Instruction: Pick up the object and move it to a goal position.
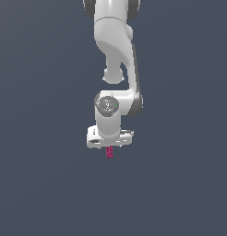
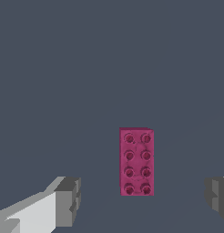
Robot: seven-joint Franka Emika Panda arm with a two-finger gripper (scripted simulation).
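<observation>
The object is a small magenta-red studded block (image 2: 136, 161) lying on the flat grey floor. In the exterior view only a bit of the block (image 1: 110, 152) shows just under the white hand. My gripper (image 2: 143, 200) is open: the two grey fingertips (image 2: 68, 200) stand wide apart, one on each side of the block, and do not touch it. In the exterior view the gripper (image 1: 110, 146) hangs directly over the block, and its fingers are hidden behind the hand.
The white arm (image 1: 116, 55) reaches down from the top of the exterior view. The plain grey floor (image 1: 180, 184) spreads all around.
</observation>
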